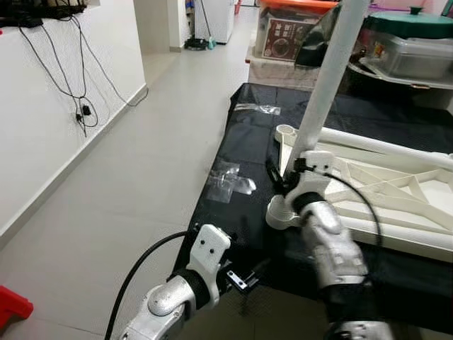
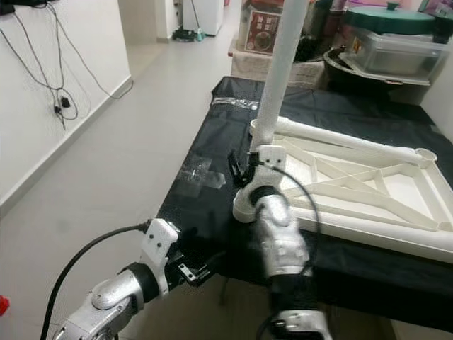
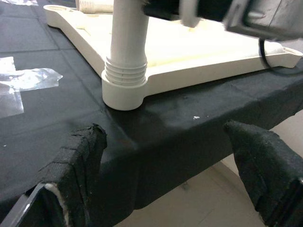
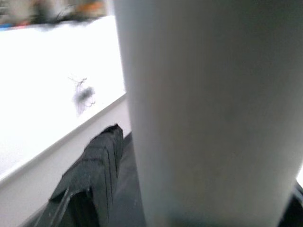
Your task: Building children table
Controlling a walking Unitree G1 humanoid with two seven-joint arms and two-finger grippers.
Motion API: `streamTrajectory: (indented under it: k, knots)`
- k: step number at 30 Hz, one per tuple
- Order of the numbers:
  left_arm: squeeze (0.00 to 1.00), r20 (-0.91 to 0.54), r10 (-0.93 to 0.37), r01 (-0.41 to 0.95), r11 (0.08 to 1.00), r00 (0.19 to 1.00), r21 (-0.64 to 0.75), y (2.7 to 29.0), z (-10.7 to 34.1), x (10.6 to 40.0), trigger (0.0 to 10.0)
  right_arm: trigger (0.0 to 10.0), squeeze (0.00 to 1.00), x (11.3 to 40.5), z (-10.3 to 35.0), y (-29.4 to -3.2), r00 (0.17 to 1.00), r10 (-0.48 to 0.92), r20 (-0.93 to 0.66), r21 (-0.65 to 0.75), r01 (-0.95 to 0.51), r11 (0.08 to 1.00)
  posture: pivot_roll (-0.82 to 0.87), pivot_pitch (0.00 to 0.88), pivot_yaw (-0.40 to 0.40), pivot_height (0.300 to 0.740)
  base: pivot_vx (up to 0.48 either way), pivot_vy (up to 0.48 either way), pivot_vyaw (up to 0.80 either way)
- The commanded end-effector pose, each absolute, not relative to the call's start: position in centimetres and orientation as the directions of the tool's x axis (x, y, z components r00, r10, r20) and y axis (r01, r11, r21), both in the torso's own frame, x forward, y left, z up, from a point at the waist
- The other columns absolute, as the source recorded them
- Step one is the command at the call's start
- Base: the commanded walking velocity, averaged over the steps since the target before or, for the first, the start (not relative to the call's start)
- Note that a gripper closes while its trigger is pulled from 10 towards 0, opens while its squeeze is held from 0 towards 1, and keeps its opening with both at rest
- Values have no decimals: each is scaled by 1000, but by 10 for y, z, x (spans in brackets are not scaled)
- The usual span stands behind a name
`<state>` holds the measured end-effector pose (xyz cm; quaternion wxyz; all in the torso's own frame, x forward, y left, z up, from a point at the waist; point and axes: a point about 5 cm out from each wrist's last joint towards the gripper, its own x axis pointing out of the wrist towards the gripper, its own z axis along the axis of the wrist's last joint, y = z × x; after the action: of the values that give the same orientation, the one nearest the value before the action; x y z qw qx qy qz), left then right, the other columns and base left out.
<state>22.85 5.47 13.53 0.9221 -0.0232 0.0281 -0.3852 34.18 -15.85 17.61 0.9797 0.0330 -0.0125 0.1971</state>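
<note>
Leg [image 1: 327,78] top cut off by frame; upright in near corner socket of tabletop [image 2: 368,191], upside down on black worktop [image 1: 248,142]. Right pincer [image 1: 289,177] clamps leg low, forearm raised. Left pincer [image 3: 175,165] gaping, empty, at worktop edge.

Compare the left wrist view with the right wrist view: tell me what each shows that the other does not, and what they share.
Left wrist view alone: the ribbed threaded collar of the leg seated in the corner socket, clear plastic wrap on the black table cover, and the left tool open, hovering off the table edge.

Right wrist view alone: the leg's bare shaft up close, with one black finger of the right tool beside it.

Shared: the white table leg and the black table cover.
</note>
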Motion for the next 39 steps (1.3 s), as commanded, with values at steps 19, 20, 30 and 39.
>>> streamTrajectory:
  k: [19,20,30,39]
  knots:
    - [0,-41,-708,704,706,705,-79,53,136,224,10000,0,0,343,158,-121,529,842,-104,111,-835,539,186,71,-111,740,0,0,0]
    - [0,-41,-708,704,706,705,-79,53,136,224,10000,0,0,343,158,-121,529,842,-104,111,-835,539,186,71,-111,740,0,0,0]
    - [0,-41,-709,705,705,704,-82,53,135,226,10000,0,0,347,151,-176,968,-238,-85,42,242,969,162,63,-104,740,0,0,0]
    - [0,-42,-708,705,706,705,-75,53,135,227,10000,0,0,318,150,-142,856,-503,-117,136,515,846,166,58,-101,740,0,0,0]
